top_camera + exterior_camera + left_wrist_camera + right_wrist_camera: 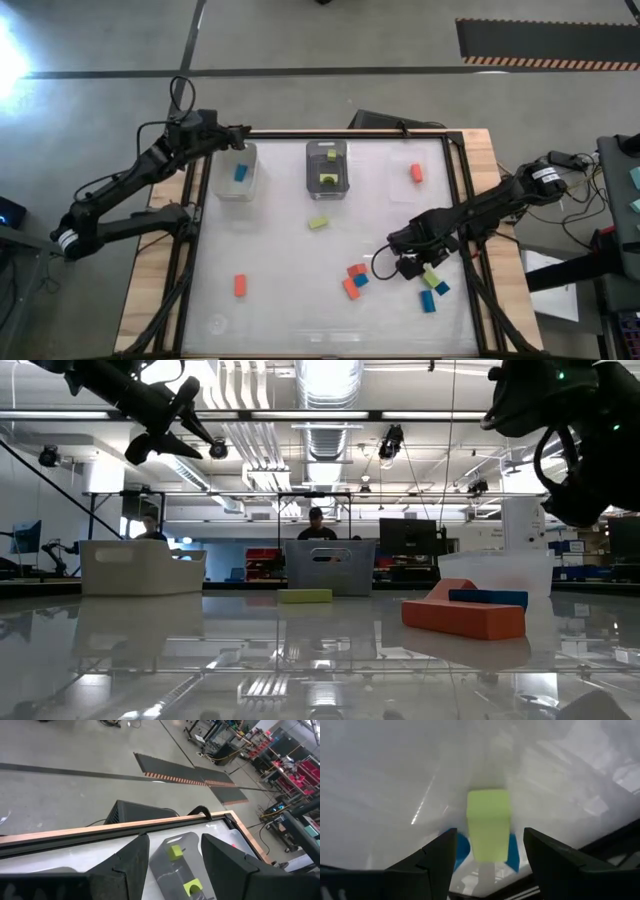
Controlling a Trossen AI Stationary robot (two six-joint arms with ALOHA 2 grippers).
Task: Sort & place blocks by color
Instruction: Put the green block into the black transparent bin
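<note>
Small blocks lie flat on the white table: a green one [319, 223], an orange one [240, 285], an orange-and-blue cluster [354, 279], and a green block [431, 277] beside two blue ones [434, 294]. My right gripper [408, 266] hangs open above that last group. In the right wrist view its fingers [440, 855] frame the green block [488, 832] without touching it, blue blocks [462, 847] peeking out beside it. My left gripper [243, 135] is open and empty, raised over the far rim of the left bin [235, 172], which holds a blue block [241, 172].
Three clear bins stand along the far side: left, middle bin [327, 168] with green blocks, right bin [417, 172] with an orange block [416, 172]. A black frame rims the table [300, 330]. People show in the room behind in the low view.
</note>
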